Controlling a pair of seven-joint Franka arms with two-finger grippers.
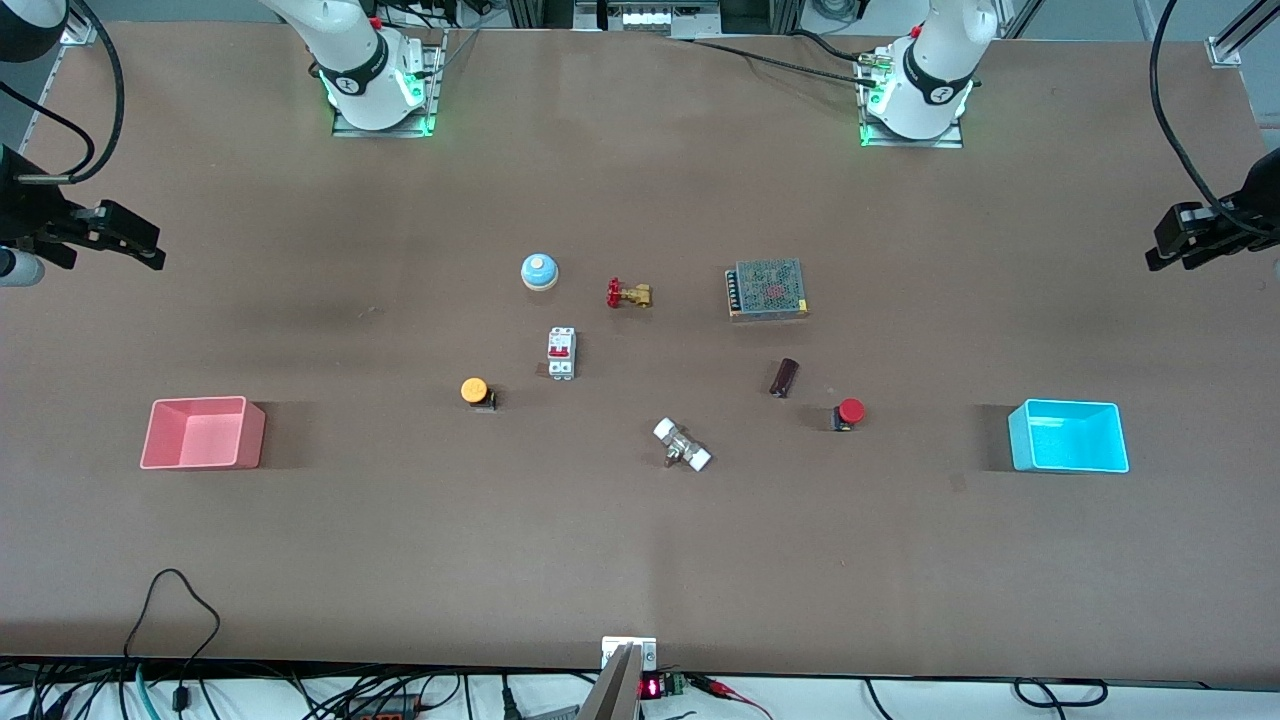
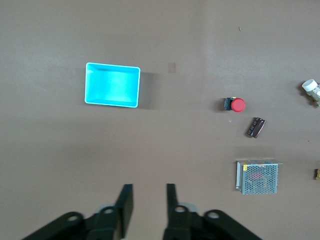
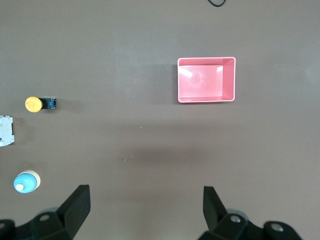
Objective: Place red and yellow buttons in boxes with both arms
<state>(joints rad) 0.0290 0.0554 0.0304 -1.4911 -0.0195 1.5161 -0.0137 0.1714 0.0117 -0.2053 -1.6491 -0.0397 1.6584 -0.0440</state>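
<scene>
The orange-yellow button lies on the table toward the right arm's end, also in the right wrist view. The red button lies toward the left arm's end, also in the left wrist view. The pink box stands empty at the right arm's end. The cyan box stands empty at the left arm's end. My right gripper is wide open, empty, high over its table end. My left gripper is mostly shut, empty, high over its end.
Mid-table lie a blue-and-white bell, a red-handled brass valve, a white circuit breaker, a metal mesh power supply, a dark cylinder beside the red button, and a white-capped fitting.
</scene>
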